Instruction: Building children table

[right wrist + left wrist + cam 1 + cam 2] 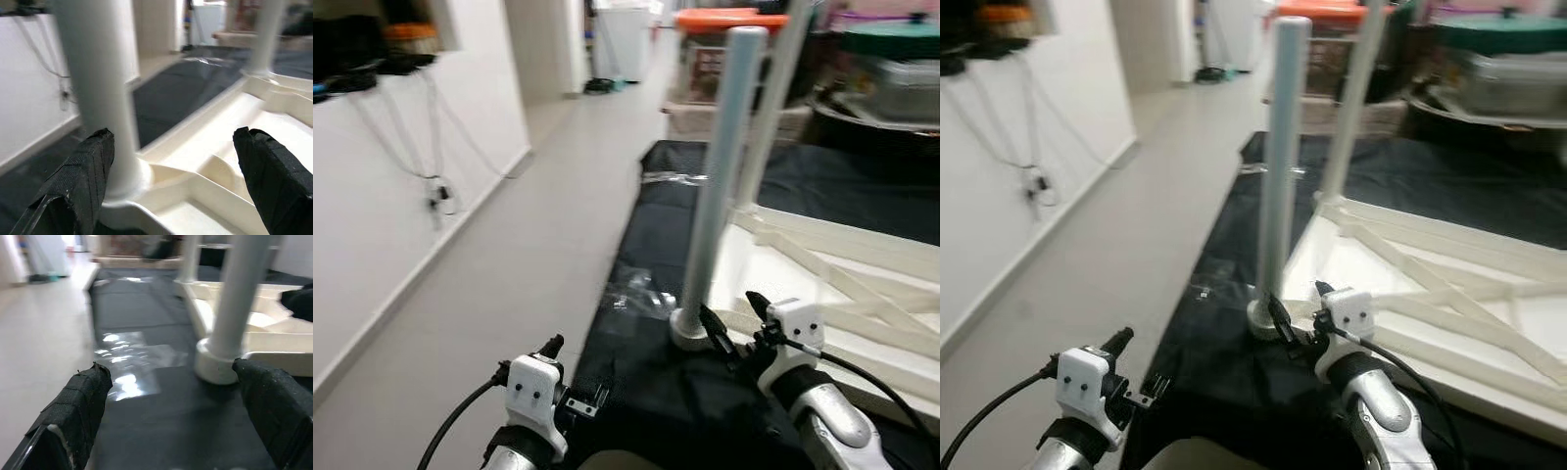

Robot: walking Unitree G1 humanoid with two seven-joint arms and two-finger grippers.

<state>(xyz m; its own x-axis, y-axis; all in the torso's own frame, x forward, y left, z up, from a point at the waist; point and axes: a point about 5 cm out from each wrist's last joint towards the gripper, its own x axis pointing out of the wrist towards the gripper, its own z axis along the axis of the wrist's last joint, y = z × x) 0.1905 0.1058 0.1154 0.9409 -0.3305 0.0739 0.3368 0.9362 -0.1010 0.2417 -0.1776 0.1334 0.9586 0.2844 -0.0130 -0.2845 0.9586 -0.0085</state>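
Cream-white plastic makes up the upturned tabletop (862,294), a flat panel lying underside up on a black sheet (646,382) spread over a table top. Raised ribs cross its underside in diagonal lines. At its near left corner a pale grey leg (720,176) stands in a round socket (690,333), its long axis upright and leaning a little toward the right at the top. A second leg (773,98), whiter in tone, rises at the far left corner of the panel, also upright with a similar lean. The panel's left edge runs well in from the left side of the sheet, away from the robot.

A crumpled piece of clear plastic film (641,294) lies on the sheet just beside the near socket, toward the sheet's left edge.

The right pincer (734,328) sits low at the near left corner of the panel, right beside the socket; its fingers (78,181) are spread wide, one close against the base of the grey leg and the other over the ribbed underside, gripping nothing. The left pincer (176,406) hangs low over the near left part of the sheet, fingers (73,411) likewise wide apart and empty, facing the socket.

Storage tubs (891,69) stand blurred beyond the sheet's far edge; no writing on them can be read. A cable (435,196) hangs on the white wall (391,215) at the left.
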